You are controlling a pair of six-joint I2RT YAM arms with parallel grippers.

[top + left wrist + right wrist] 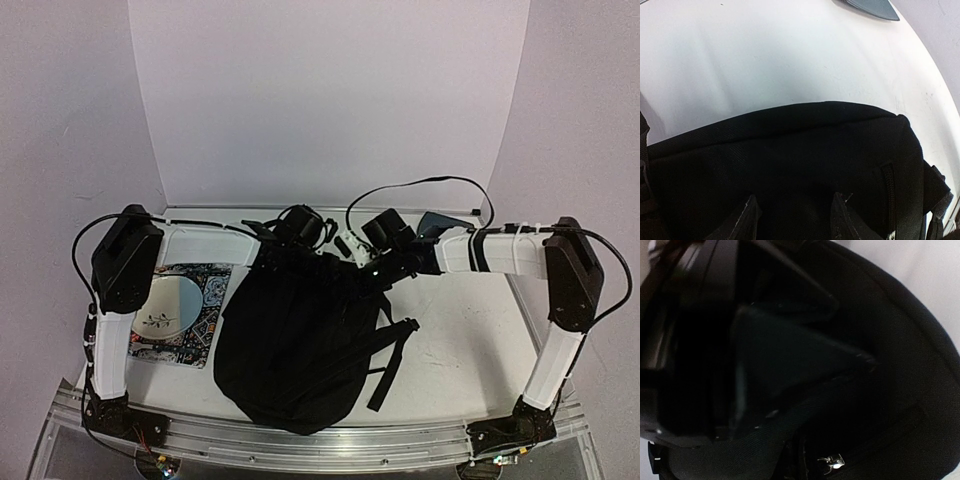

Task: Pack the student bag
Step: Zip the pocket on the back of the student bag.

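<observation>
The student bag [292,340], a large black backpack, lies in the middle of the table with its straps to the right. My left gripper [300,250] is at the bag's far top edge. In the left wrist view its fingers [746,212] stand apart over the black fabric [790,150] and hold nothing that shows. My right gripper [368,266] is at the bag's top right corner. The right wrist view shows dark bag fabric [890,365] with a small metal zipper pull [832,462]. That gripper's own fingers show dark and pointed at the left and centre.
A plate on a patterned mat [172,308] lies left of the bag. A dark blue-grey tray [436,222] sits at the back right and also shows in the left wrist view [870,7]. Small black and white items [346,246] lie behind the bag. A black cable [420,185] loops behind.
</observation>
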